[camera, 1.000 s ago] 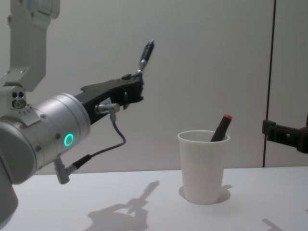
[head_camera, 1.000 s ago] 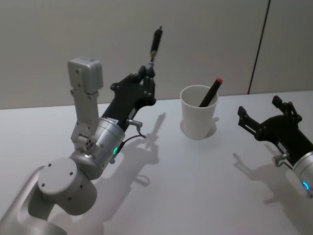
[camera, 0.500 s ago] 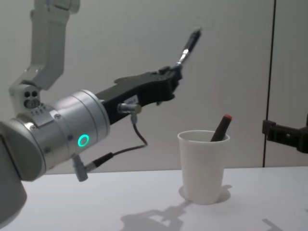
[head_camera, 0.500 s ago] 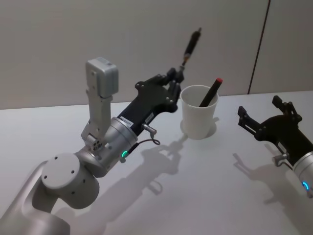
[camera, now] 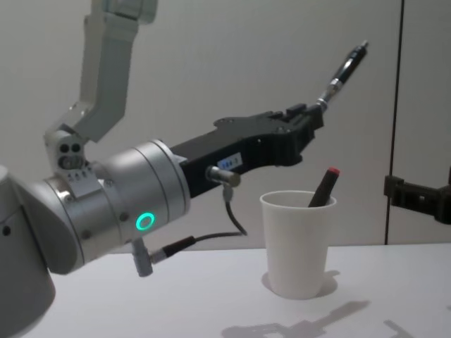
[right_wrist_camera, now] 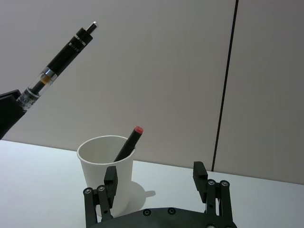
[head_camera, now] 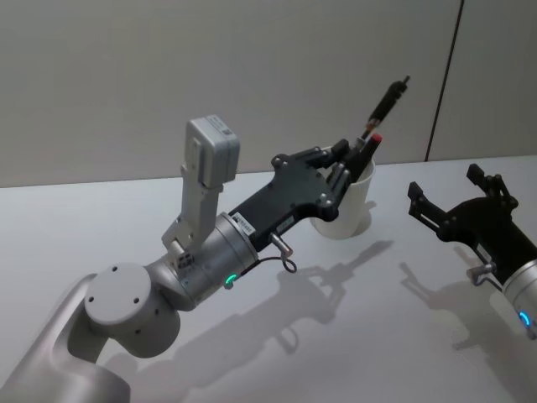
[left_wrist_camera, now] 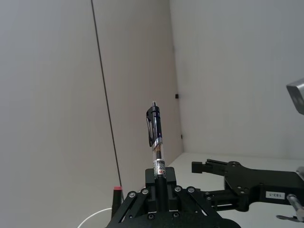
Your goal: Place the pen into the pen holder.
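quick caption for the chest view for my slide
Left gripper holds a black click pen tilted above the white paper cup, where a red-tipped dark pen leans.

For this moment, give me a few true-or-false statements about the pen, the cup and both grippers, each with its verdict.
1. The left gripper holds a black pen raised higher than the rim of the cup. True.
2. The cup is empty. False: a red-tipped pen leans inside it, its tip sticking out above the rim.
3. The right gripper is shut on a pen. False: it is open and holds nothing, off to the right of the cup.
4. The cup stands upright on the table. True.
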You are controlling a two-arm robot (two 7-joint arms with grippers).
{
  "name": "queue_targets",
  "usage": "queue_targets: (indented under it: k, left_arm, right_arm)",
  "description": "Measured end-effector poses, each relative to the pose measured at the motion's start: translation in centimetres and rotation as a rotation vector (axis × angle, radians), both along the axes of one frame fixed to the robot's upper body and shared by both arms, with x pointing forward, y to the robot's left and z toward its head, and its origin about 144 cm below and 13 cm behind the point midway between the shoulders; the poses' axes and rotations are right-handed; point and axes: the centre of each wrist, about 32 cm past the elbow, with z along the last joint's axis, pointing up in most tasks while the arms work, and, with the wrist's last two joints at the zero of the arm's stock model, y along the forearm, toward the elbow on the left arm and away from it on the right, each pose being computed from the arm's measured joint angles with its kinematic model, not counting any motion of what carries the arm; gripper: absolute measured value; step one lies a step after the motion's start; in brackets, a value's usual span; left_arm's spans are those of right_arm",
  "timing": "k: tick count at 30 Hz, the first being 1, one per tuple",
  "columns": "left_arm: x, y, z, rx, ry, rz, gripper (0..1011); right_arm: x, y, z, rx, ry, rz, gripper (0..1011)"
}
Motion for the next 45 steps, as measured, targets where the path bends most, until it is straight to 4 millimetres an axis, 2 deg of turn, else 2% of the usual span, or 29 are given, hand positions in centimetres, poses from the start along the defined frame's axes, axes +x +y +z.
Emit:
queue_targets:
  k: [32, 45]
  left_arm:
    - [0.0, -1.2, -0.6, 0.069, -0.028, 0.011, 127]
    - [0.0, -1.3, -0.6, 0.073, -0.031, 0.013, 127]
  right_arm:
    - [0.2, -0.4, 0.4, 0.007, -0.008, 0.043, 1002]
    - [-0.3, -1.4, 1.2, 0.125, -0.001, 0.127, 1001]
